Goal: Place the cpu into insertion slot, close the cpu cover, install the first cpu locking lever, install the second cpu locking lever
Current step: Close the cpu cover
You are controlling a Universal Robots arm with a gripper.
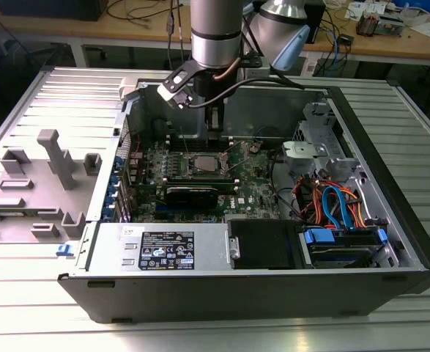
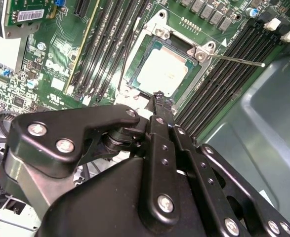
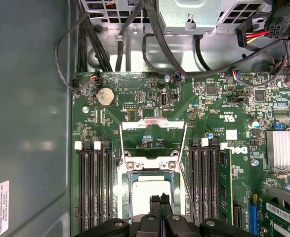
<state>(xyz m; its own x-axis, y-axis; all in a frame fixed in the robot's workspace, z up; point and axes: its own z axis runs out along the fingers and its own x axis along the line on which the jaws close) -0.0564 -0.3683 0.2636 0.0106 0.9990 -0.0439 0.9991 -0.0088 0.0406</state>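
Your exterior view looks down at an angle on the whole open computer case (image 1: 258,293) from outside it. Both wrist views sit close above the motherboard (image 3: 135,98), facing down, and share the insertion slot (image 2: 141,58).

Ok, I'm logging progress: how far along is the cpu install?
The cpu is seated with the cpu cover raised open. The gripper, shut, hangs at the cover's edge, holding nothing. One locking lever sticks out sideways, unlatched, so the levers look undone.

Silver cylindrical arm (image 1: 216,33), pale-blue joint cap (image 1: 294,45); matte-black gripper (image 2: 162,100), linkage plates (image 2: 85,129) studded with silver screws (image 2: 165,203).
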